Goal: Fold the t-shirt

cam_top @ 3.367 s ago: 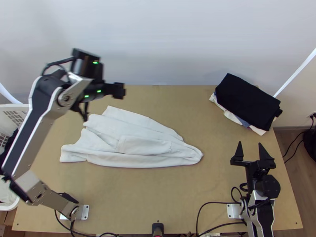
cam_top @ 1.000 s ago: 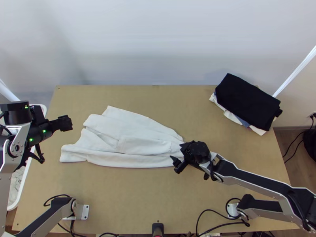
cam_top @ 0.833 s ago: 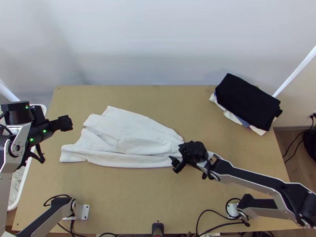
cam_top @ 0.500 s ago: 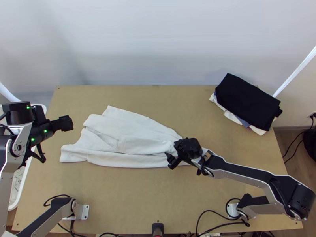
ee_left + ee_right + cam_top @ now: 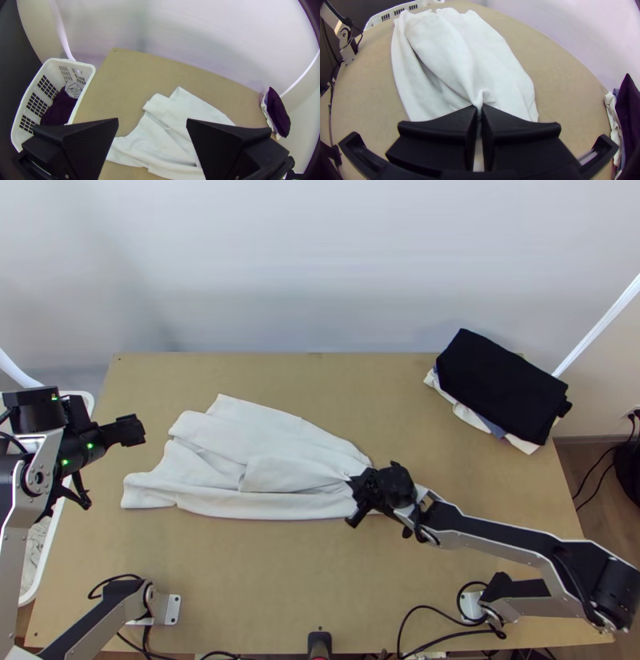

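Pinching a ridge of soft white cloth, the right gripper [image 5: 358, 490] clamps the t-shirt [image 5: 264, 472] at its right part; the left gripper [image 5: 108, 465], near the left edge of the smooth tan table [image 5: 320, 572], stands spread. A plastic basket [image 5: 54, 68] (white, grid-slotted) sits left; a black-topped cloth stack [image 5: 504, 388] lies far right, before a pale wall [image 5: 360, 260]. The shirt, left of center, lies bunched in long folds, narrowing rightward.

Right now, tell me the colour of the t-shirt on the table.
The t-shirt is white; it shows best in the top view.
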Controlling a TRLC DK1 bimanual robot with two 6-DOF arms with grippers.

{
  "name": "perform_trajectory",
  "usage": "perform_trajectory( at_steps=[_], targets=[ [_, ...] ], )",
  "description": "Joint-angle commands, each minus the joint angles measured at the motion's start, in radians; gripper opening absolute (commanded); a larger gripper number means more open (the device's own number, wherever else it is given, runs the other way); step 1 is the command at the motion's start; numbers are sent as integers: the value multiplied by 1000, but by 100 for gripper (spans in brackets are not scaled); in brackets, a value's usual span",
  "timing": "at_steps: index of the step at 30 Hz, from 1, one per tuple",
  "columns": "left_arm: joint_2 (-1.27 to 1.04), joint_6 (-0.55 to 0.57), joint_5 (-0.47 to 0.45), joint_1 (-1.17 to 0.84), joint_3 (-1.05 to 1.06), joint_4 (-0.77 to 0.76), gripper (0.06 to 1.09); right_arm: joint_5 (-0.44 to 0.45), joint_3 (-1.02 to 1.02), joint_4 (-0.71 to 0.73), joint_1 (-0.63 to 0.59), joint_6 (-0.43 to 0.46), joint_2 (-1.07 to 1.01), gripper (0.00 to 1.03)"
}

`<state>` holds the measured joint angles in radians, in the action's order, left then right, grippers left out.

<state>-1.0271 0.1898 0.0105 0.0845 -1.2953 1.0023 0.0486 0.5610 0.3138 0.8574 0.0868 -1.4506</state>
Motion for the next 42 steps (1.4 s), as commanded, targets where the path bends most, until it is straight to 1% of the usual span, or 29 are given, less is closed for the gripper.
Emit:
perform_trajectory(
  at_steps=[1, 3, 5, 7, 11, 16, 19, 24, 25, 29, 30, 31, 33, 40, 41, 42],
  targets=[
    [18, -35, -6, 24, 42, -4, 105, 31, -18, 13, -6, 2, 59, 3],
    [18, -62, -6, 35, 74, -5, 105, 43, -24, 13, -11, 1, 108, 3],
    [19, -96, -6, 47, 111, -28, 105, 56, -23, 11, -27, -19, 156, 3],
    [19, -151, -9, 69, 151, -57, 105, 59, -27, 10, -46, -24, 205, 3],
    [10, -210, -27, 100, 225, -128, 105, 63, -29, 1, -118, -41, 282, 3],
    [-34, -211, -40, 101, 278, -205, 105, 63, -42, -9, -210, -41, 338, 3],
    [-82, -188, -41, 77, 280, -223, 105, 62, -59, -10, -251, -41, 357, 3],
    [-171, -148, -41, 14, 281, -286, 105, 63, -93, -10, -268, -41, 403, 3],
    [-202, -145, -55, 3, 271, -289, 105, 63, -98, -10, -268, -41, 409, 3],
    [-320, -110, -241, 18, 206, -284, 105, 66, -101, -10, -268, -44, 417, 3],
    [-343, -102, -270, 24, 191, -284, 105, 66, -98, -10, -268, -45, 417, 3],
    [-367, -102, -285, 26, 175, -284, 104, 68, -96, -10, -268, -47, 418, 3],
    [-419, -104, -288, 29, 143, -281, 104, 71, -92, -10, -268, -50, 418, 3],
    [-539, -162, -308, 72, 80, -281, 103, 79, -76, -10, -271, -52, 406, 3],
    [-551, -176, -313, 77, 79, -281, 101, 79, -76, -10, -271, -52, 404, 3],
    [-565, -188, -320, 80, 77, -283, 93, 80, -73, -10, -271, -52, 403, 3]
  ],
)
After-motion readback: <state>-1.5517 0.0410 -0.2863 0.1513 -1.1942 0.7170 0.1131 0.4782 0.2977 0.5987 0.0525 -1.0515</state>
